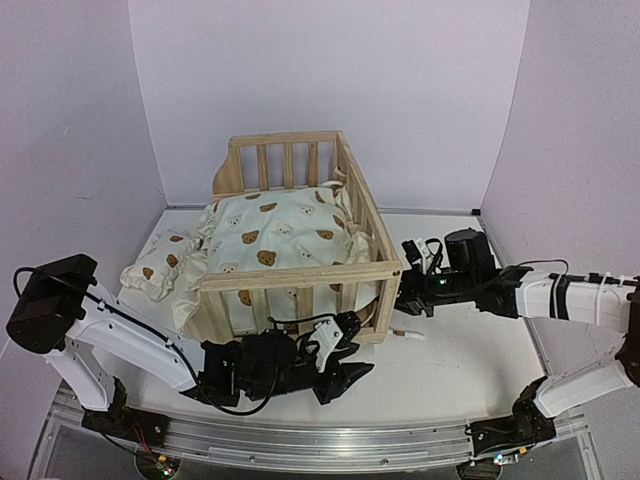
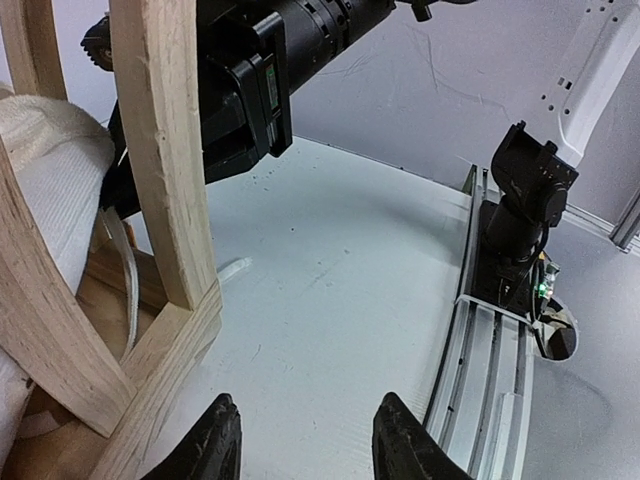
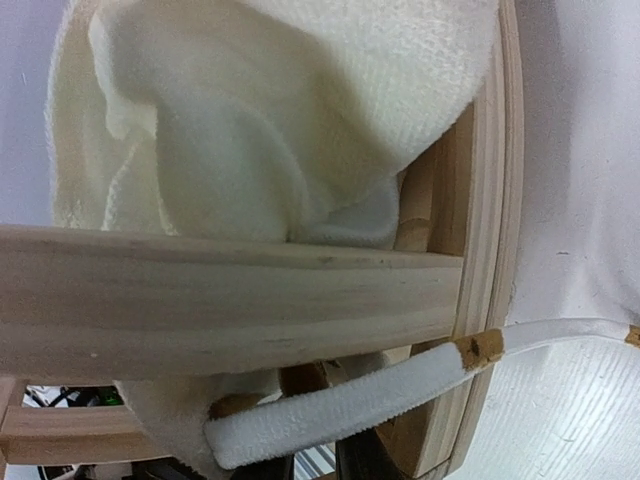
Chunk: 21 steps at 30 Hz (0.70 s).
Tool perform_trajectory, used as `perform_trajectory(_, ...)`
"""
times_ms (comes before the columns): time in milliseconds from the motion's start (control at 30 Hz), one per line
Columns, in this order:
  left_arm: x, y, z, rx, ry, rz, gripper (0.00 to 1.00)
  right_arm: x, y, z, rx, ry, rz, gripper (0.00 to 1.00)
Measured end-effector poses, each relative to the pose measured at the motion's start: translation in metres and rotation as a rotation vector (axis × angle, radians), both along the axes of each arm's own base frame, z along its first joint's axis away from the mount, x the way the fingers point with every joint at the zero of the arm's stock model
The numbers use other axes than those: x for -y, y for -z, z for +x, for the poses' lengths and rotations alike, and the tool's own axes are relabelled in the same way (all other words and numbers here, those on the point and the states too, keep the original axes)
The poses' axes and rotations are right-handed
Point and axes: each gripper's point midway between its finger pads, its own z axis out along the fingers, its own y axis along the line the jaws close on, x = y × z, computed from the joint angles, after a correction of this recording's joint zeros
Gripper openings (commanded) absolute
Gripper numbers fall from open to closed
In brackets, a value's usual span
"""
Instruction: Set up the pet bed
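Note:
The pine pet bed frame stands mid-table with the bear-print cushion inside, its left edge spilling over the side. The small pillow lies on the table left of the frame. My left gripper is open and empty just in front of the frame's near right corner; in the left wrist view the corner post is at its left. My right gripper is at that corner's right side. In the right wrist view its jaws are close together on a white cushion tie that hides the tips.
The tie's loose end lies on the table right of the frame corner. A metal rail runs along the near edge, with the right arm's base on it. Lilac walls close in on three sides.

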Motion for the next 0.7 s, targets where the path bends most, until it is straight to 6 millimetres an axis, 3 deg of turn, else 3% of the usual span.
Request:
perform_trajectory(167,-0.005,0.009,-0.001,-0.009,-0.002,0.009,0.46,-0.001,0.002,0.001,-0.004,0.033,-0.008,0.29)
perform_trajectory(367,-0.018,0.028,-0.002,-0.015,-0.005,0.045,0.47,0.005,0.012,-0.006,0.072,-0.052,-0.111,0.31)
perform_trajectory(700,-0.017,0.021,-0.002,-0.021,-0.007,0.013,0.53,0.004,0.035,-0.009,0.113,-0.136,-0.176,0.33)
